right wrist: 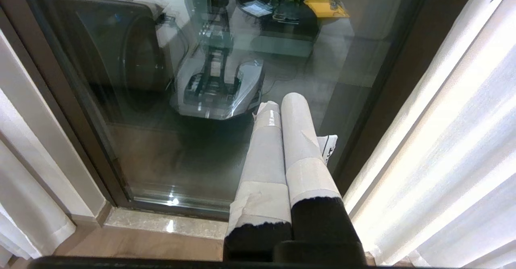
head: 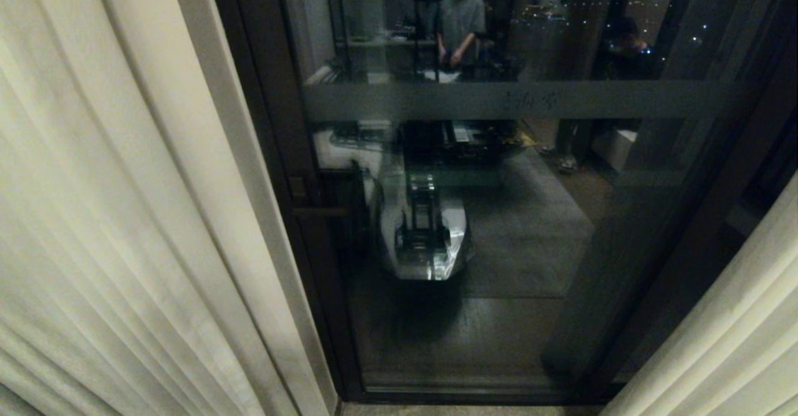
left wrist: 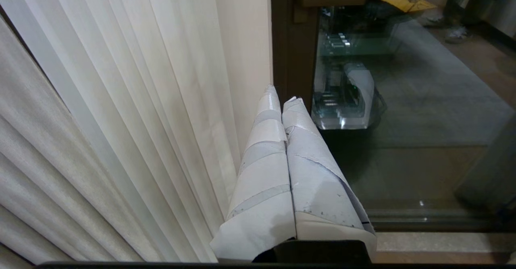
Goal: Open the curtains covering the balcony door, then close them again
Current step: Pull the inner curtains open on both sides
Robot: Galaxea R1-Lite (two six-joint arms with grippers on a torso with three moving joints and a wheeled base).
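The cream pleated curtains are drawn apart: the left panel fills the left of the head view, the right panel shows at the lower right. Between them the balcony door is uncovered, dark glass in a dark frame with a frosted band and a handle. Neither arm is in the head view. My left gripper, fingers wrapped in white tape, is shut and empty, next to the left panel's inner edge. My right gripper is shut and empty, beside the right panel.
The glass reflects my own base, a cluttered table and a standing person behind me. A stone sill runs along the foot of the door. The door frame's left post stands just beyond the left fingertips.
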